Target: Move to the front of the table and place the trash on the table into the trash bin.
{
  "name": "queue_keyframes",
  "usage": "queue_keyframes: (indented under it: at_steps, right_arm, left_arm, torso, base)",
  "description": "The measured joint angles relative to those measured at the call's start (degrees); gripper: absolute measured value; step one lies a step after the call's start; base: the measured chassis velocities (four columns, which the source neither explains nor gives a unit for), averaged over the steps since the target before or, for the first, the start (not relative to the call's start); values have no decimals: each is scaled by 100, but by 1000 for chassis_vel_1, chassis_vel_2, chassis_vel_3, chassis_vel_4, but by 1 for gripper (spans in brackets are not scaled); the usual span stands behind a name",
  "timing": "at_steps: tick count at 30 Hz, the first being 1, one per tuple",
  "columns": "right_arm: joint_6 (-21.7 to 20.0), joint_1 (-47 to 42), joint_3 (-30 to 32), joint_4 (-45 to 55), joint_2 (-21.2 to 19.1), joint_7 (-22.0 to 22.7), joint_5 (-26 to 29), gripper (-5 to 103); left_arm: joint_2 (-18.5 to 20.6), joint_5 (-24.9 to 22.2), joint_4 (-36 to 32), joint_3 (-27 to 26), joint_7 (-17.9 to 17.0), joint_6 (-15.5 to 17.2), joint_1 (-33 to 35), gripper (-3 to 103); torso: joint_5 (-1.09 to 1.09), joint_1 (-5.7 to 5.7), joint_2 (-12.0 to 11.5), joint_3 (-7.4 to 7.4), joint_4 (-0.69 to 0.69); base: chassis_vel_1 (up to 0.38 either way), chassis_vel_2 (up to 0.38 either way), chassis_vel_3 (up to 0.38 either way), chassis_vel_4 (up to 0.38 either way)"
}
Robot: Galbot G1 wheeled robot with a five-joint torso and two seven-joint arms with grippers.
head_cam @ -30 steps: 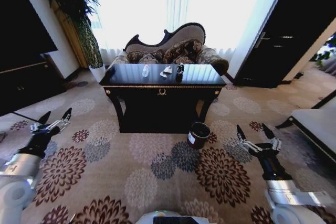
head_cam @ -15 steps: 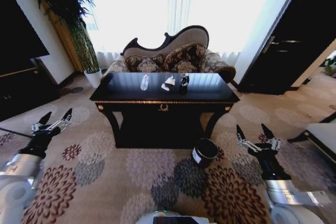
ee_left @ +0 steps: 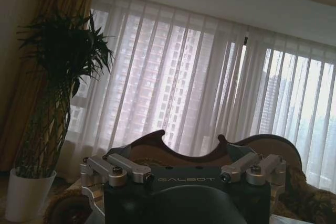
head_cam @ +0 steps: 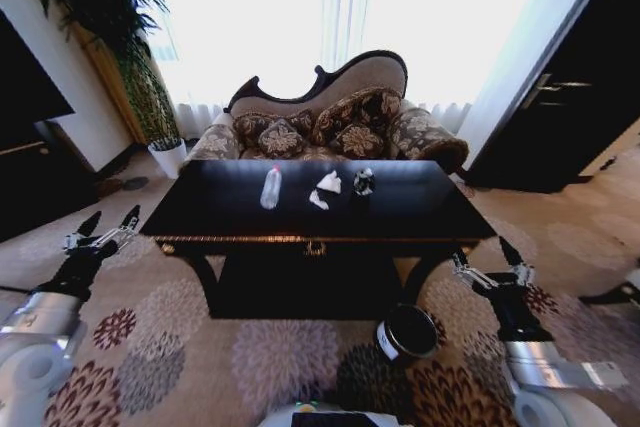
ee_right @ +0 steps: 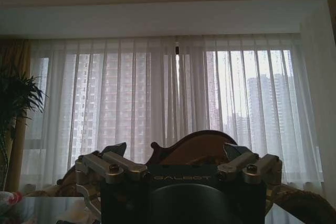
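The glossy black table (head_cam: pixel 200 217) with gold trim stands just ahead, and the trash lies near the middle of its top. A clear plastic bottle (head_cam: pixel 270 187) lies left of a crumpled white tissue (head_cam: pixel 329 182) and a small white scrap (head_cam: pixel 318 201). A small dark item (head_cam: pixel 363 181) sits just right of them. On the carpet by the table's front right leg stands the round dark trash bin (head_cam: pixel 408 331) with a white label. My left gripper (head_cam: pixel 110 220) hangs open left of the table. My right gripper (head_cam: pixel 482 253) hangs open right of the bin. Both hold nothing.
A curved patterned sofa (head_cam: pixel 330 117) stands behind the table before bright curtained windows. A tall potted plant (head_cam: pixel 150 97) is at the back left and a low black cabinet (head_cam: pixel 30 167) at the left. A dark door (head_cam: pixel 570 97) is on the right. Flowered carpet (head_cam: pixel 260 357) covers the floor.
The whole view has shifted as the camera came closer: the table now looks larger and nearer, and the bin sits lower in the picture. Both arms keep their pose, open.
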Motion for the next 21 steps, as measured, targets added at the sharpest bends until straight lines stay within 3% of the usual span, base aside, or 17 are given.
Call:
queue_keyframes:
  at_steps: [6, 15, 21]
  right_arm:
    - [28, 8, -23, -6, 2, -29, -3, 100]
    - [89, -5, -67, -14, 17, -46, -22, 100]
    - [136, -9, -77, 33, 37, -48, -23, 100]
  left_arm:
    - [-18, 17, 2, 41, -3, -11, -2, 100]
    - [-82, 61, -126, 108, -26, -29, 38, 100]
    - [-105, 8, -367, 308, -369, 0, 5, 100]
  torso:
    - [0, 7, -2, 2, 1]
    - [1, -15, 7, -6, 0]
    - [0, -4, 3, -1, 1]
  base:
    - [-187, 194, 171, -178]
    - [16, -13, -16, 20]
    - [17, -17, -20, 20]
